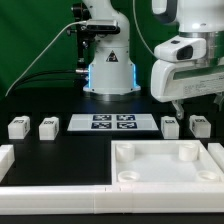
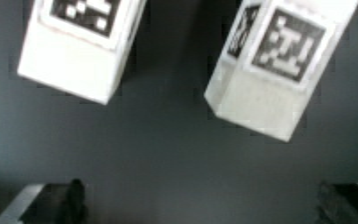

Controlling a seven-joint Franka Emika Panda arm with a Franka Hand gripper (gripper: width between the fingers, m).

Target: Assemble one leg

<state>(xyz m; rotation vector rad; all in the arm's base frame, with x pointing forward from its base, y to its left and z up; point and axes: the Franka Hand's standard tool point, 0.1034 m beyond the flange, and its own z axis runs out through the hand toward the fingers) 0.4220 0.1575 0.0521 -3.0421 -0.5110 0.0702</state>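
Four legs stand in a row on the black table: two at the exterior view's left [image 1: 17, 127] [image 1: 47, 126] and two at its right [image 1: 170, 126] [image 1: 200, 126]. Each is a stubby white block with a square tag. My gripper [image 1: 180, 106] hangs above the two right legs without touching them. In the wrist view those two legs [image 2: 78, 45] [image 2: 265, 72] lie side by side ahead of the gripper [image 2: 197, 205]. Its dark fingertips [image 2: 43, 200] stand wide apart at the picture's edge, open and empty.
The marker board [image 1: 113, 122] lies between the leg pairs. The large white tray-like piece [image 1: 150, 183] with round sockets sits in front at the right. A white L-shaped wall [image 1: 45, 193] runs along the front left. The robot's base [image 1: 108, 70] stands behind.
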